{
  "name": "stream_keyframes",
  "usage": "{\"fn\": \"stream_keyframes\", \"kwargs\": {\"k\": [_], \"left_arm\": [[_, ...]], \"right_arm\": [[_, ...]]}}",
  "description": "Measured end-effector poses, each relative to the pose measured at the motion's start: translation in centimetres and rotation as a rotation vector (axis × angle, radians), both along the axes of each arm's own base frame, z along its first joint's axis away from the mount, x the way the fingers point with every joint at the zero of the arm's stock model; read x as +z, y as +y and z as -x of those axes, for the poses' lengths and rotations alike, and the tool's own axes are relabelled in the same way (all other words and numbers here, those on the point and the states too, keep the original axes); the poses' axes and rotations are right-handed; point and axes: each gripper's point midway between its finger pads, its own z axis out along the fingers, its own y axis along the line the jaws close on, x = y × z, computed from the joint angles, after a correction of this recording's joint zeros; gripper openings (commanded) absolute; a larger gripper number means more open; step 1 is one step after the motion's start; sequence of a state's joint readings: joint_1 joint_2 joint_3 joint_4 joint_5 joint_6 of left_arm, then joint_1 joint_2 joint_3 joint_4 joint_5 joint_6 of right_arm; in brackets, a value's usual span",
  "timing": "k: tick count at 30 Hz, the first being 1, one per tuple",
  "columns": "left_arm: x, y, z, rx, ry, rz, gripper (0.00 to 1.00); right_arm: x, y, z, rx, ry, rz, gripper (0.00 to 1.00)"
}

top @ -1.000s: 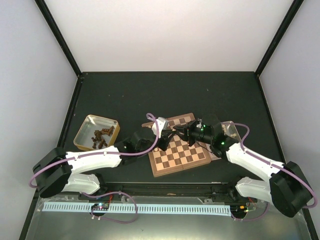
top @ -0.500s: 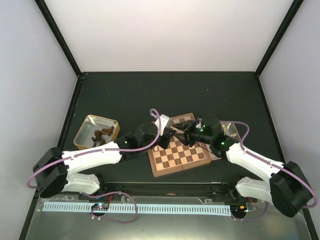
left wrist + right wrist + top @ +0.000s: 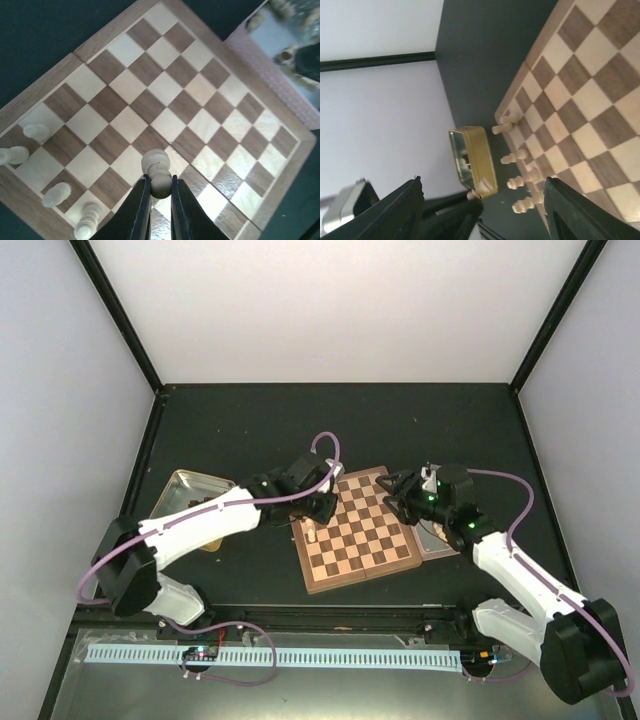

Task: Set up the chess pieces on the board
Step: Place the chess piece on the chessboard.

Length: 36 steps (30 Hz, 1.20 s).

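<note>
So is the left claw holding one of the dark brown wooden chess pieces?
No, the left gripper is pinching a pale tan wooden chess piece between its fingers, not a dark one.

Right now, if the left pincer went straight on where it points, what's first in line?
Probably the board: the left pincer, shut on a pale pawn, points down at bare squares, so the pawn would touch first. The standing pale pieces sit off to the side. Height is unclear.
</note>
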<state>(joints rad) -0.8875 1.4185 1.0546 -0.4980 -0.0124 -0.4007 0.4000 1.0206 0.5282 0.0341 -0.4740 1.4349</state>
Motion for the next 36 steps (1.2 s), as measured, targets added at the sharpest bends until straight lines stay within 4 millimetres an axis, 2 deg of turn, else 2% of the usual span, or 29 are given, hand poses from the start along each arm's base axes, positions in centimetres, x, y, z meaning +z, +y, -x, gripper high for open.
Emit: {"fn": "stream_keyframes", "kwargs": {"k": [8,10,16,25,31,36], "left_arm": [[-4.7,2.5,-1.7,0.073,0.176,-0.19,0.01],[-5.3,2.9,-2.1,0.086,0.203,-0.219,0.02],[-6.2,3.7,-3.6,0.141,0.224,-0.266,0.01],[-8.2,4.6,-5.1,0.189,0.251,-0.332,0.02],[-9.0,4.8,-5.3,0.195,0.264,-0.354,0.03],[-8.8,4.7,-5.5,0.193,0.261,-0.355,0.05]], "right_arm": [[-1.5,-2.3,1.0,0.003,-0.047,0.17,0.66],[-1.6,-2.8,1.0,-0.004,-0.053,0.194,0.66],[-2.0,-3.7,0.8,-0.011,-0.053,0.215,0.66],[-2.0,-3.8,0.9,0.002,-0.051,0.211,0.66],[-2.2,-3.8,1.1,0.008,-0.04,0.212,0.66],[-2.3,-3.9,1.1,0.005,-0.035,0.212,0.66]]}}
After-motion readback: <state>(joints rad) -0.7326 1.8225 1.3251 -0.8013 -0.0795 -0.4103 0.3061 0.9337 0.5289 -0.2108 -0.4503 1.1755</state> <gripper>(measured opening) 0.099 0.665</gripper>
